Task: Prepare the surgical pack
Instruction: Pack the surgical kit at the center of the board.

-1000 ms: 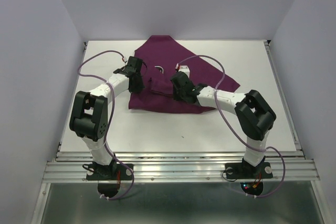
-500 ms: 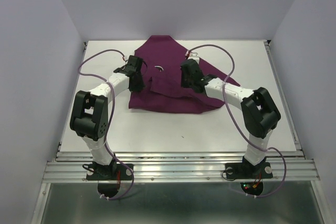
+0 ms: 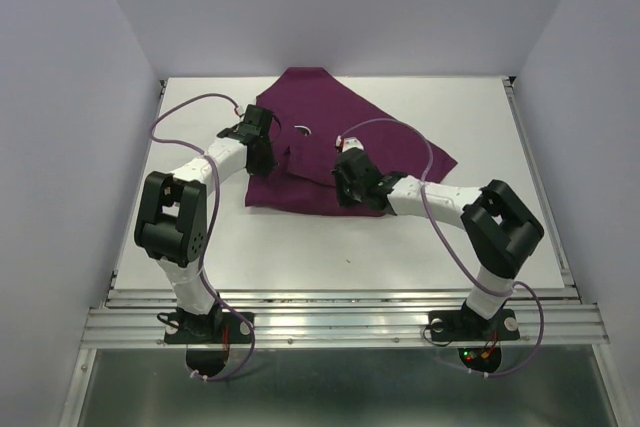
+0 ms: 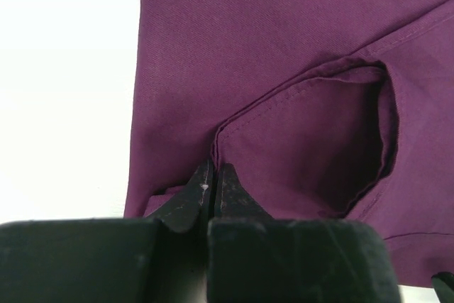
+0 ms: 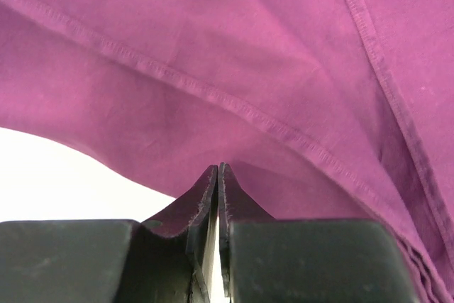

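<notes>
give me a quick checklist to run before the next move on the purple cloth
1. Left gripper grip: ok. It is shut on a folded hem of the surgical pack.
2. Right gripper grip: cannot tell. Its jaws are almost together at a hem, with no fabric clearly between them.
3. Pack lying flat: not ok. It is folded over itself, and a loose pocket stands open beside the left gripper.
4. Pack fully on the table: ok. No part hangs over an edge.
5. Grippers clear of each other: ok. They are apart, with fabric between them.
</notes>
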`<act>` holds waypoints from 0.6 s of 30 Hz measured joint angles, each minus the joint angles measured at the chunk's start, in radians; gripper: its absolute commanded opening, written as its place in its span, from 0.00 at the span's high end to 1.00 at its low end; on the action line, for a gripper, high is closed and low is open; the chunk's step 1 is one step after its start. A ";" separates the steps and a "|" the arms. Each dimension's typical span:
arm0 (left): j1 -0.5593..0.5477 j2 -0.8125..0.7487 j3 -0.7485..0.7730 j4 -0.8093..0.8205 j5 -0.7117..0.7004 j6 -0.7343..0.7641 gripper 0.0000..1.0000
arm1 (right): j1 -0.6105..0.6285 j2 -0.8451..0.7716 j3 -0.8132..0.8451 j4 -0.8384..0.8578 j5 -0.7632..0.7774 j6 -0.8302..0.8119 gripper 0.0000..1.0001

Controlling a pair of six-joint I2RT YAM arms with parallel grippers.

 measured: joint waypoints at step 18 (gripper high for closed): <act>0.000 0.005 0.000 -0.002 -0.009 0.004 1.00 | -0.031 0.179 0.245 -0.006 0.253 -0.066 0.92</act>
